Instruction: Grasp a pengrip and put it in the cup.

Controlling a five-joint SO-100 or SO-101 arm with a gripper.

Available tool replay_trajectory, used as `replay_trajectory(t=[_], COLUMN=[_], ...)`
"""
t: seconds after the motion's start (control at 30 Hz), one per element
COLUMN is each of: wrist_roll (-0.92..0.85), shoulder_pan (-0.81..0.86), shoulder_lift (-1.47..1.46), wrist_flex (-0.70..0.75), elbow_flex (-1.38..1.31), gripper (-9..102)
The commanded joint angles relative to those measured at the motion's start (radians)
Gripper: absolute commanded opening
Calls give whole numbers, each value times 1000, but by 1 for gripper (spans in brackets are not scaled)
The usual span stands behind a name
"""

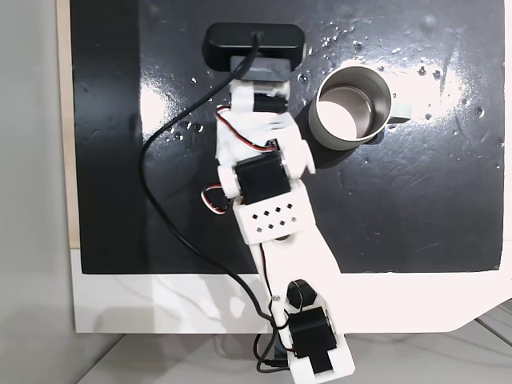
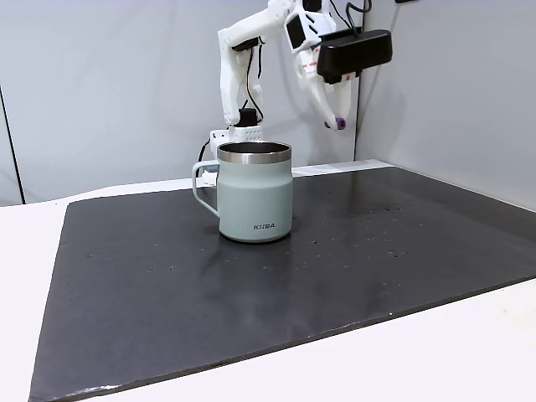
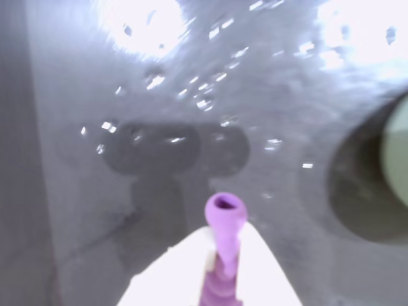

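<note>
Claw [image 2: 337, 122] raised high above the black mat [image 2: 335, 251], clenched on the pengrip [image 2: 341, 124]. In the side-on fixed view the white fingers [image 2: 322, 100] point downward, and the light-purple pengrip shows as a small tip at their lower end, well clear of the mat surface. In the wrist view the pengrip [image 3: 224, 220] stands out from between the pale fingers [image 3: 178, 274], with its flared open end toward the mat and its ribbed body pinched between them.

Cup [image 2: 255, 191]: upright on the mat, pale grey-green outside with a silver rim, handle at the left in the side-on fixed view. The claw hangs to the right of the cup and above rim height there; how far it lies behind the cup cannot be told from that view. From above, the cup [image 1: 350, 107] lies just right of the black oval camera housing [image 1: 254, 46], while the white gripper body covers the claw tip; the cup's pale inside is in view. In the wrist view a curved pale green edge of the cup [image 3: 363, 191] enters at the right, apart from the pengrip.

Arm [image 1: 268, 192]: white links with black servos, reaching up the top-down fixed view from its base at the lower edge. Small bright specks are scattered over the mat, which rests on a white tabletop [image 2: 469, 352].
</note>
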Motion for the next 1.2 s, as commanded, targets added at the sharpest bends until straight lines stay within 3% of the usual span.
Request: replay_trajectory(t=[0.0,0.3,0.83,0.9,1.07,1.17], wrist_roll=[-15,-112,-224,-224,-229,-239], shoulder_pan=[86,279,434,436,437,436], shoulder_lift=[72,114,156,163,167,175], wrist_flex=[20,12,-245,-255,-213,-189], elbow_flex=[-89,-92,28,34,37,40], gripper=[0,0,1,4,26,29])
